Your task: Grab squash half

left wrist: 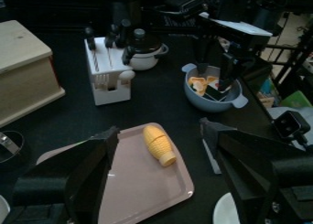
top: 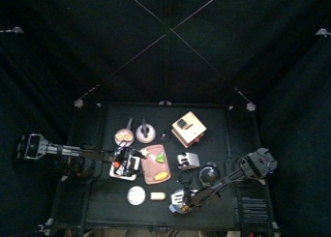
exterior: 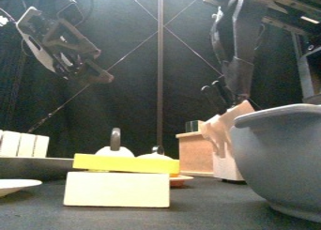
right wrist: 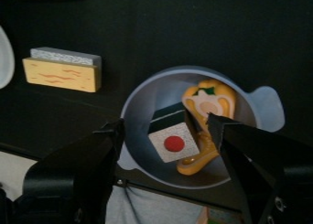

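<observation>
The squash half [right wrist: 210,107] is orange-yellow with a green stem. It lies cut face up in a grey bowl [right wrist: 145,92], next to a white cube with a red dot [right wrist: 171,139]. My right gripper [right wrist: 169,129] is open and hangs just above the bowl, one jaw on each side of the cube. In the top view the right gripper [top: 183,196] is near the table's front. The left wrist view shows the bowl [left wrist: 210,98] under the right arm. My left gripper [left wrist: 159,136] is open and empty above a pink tray [left wrist: 86,177].
A yellow and white toy egg sushi lies beside the bowl, and a white plate [top: 135,195] is beyond it. A yellow oblong food piece [left wrist: 160,146] lies on the tray. A wooden box [left wrist: 25,68], a white caddy [left wrist: 108,74] and a kettle [left wrist: 145,52] stand farther back.
</observation>
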You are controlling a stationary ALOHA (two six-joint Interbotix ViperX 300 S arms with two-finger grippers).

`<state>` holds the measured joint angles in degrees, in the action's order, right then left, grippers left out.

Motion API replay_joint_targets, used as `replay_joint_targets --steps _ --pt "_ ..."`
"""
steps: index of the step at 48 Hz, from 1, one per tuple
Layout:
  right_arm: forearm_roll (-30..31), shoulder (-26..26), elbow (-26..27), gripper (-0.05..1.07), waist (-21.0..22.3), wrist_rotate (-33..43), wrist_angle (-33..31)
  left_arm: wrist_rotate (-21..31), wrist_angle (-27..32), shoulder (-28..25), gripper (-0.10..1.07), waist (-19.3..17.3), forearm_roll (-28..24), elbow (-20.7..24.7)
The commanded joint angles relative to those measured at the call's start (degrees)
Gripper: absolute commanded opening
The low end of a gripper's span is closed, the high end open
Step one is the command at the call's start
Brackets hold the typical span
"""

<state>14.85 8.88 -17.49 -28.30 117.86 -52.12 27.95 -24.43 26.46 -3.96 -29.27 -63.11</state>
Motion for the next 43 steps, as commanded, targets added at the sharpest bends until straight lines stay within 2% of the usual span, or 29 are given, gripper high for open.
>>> replay_joint_targets --steps 1,43 --pt "-1.2 -1.0 0.3 1.00 -0.2 -0.2 -0.5 -0.1 -0.4 0.4 1.03 0.1 0.2 0.6" --pt "-3.7 4.0 0.0 1.00 -0.2 -0.8 -3.9 -0.1 -0.4 0.4 1.03 0.1 0.2 0.4"
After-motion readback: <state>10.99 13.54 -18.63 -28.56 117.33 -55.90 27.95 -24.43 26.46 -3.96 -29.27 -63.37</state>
